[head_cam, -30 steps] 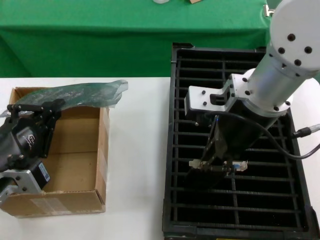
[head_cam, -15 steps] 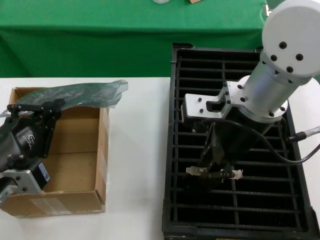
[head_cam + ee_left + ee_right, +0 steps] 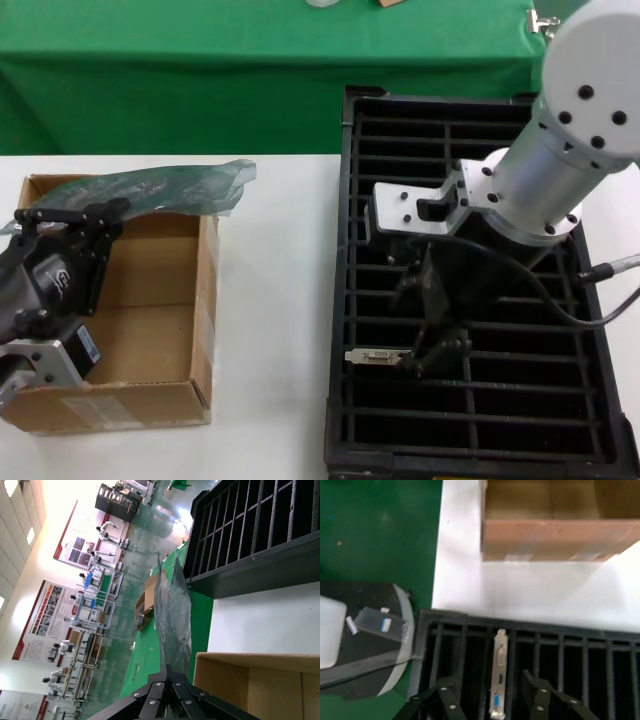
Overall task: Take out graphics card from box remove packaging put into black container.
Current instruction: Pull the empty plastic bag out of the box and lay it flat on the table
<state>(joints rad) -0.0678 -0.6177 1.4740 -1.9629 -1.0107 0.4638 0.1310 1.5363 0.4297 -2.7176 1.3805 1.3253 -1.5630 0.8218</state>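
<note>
The graphics card's silver end bracket [image 3: 380, 356] stands on edge in a slot of the black container [image 3: 346, 250], in its left column near the front. In the right wrist view the bracket [image 3: 499, 672] with its blue port lies between the spread fingers, touching neither. My right gripper [image 3: 428, 325] [image 3: 487, 685] hangs open just above it. The board itself is hidden in the slot. My left gripper [image 3: 112, 207] [image 3: 167, 669] is shut on the packaging [image 3: 170, 187] [image 3: 172, 605], a crinkly grey-green bag held over the back edge of the brown box [image 3: 150, 320].
The box [image 3: 555, 535] and the black container [image 3: 470, 624] stand apart on a white tabletop [image 3: 275, 300]. A green-covered table [image 3: 200, 70] runs behind them. A cable [image 3: 610, 265] trails from the right arm over the tray's right side.
The right gripper carried the card toward the tray's front left, lowered it into a slot and opened, letting it go. The left arm and the bag have not moved.
</note>
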